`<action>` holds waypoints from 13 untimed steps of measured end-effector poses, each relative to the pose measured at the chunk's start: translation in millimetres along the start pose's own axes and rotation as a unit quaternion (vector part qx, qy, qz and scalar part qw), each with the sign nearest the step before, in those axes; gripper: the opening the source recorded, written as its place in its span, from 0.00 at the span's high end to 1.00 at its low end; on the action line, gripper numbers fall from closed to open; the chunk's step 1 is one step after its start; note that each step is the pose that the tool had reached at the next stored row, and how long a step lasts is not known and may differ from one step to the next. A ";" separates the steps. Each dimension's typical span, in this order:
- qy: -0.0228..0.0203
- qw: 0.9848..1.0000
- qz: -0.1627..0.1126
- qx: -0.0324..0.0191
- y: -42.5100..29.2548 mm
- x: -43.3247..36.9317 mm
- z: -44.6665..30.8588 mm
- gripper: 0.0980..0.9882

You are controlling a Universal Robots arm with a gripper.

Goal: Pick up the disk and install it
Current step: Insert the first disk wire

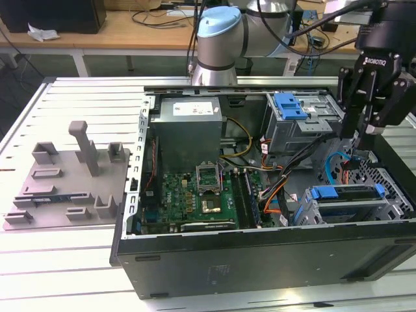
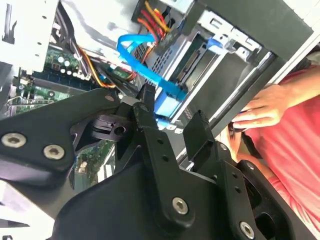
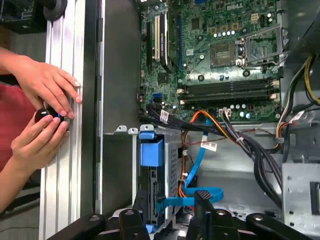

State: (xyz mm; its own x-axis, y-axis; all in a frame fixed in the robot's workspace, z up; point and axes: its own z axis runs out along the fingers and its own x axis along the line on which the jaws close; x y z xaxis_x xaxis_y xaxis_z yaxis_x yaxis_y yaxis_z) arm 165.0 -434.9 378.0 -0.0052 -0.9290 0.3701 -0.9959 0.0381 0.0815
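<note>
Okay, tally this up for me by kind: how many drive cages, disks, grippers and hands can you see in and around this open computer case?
Drive cages: 2
Disk: 1
Gripper: 1
Hands: 2
Total: 6
</note>
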 end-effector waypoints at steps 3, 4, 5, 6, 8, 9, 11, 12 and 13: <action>-0.001 1.000 0.011 -0.004 -9.1 -2.1 4.2 0.54; -0.001 1.000 0.017 -0.007 -12.0 -2.9 5.6 0.54; -0.002 1.000 0.025 -0.010 -13.7 -3.2 6.0 0.54; -0.002 1.000 0.027 -0.011 -14.3 -3.4 6.0 0.54; -0.002 0.999 0.033 -0.011 -16.2 -4.3 5.5 0.54; -0.001 0.999 0.034 -0.010 -17.0 -4.7 5.3 0.54; 0.000 0.999 0.038 -0.007 -20.3 -5.6 4.7 0.54; 0.000 0.999 0.039 -0.007 -21.9 -5.9 4.7 0.54; 0.001 0.999 0.041 -0.007 -23.8 -6.3 4.7 0.54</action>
State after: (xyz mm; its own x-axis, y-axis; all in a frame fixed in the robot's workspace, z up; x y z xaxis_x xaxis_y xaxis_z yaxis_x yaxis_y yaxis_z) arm 188.3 -431.6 369.4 -0.0857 -0.9220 0.3776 -0.9910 0.1181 0.0636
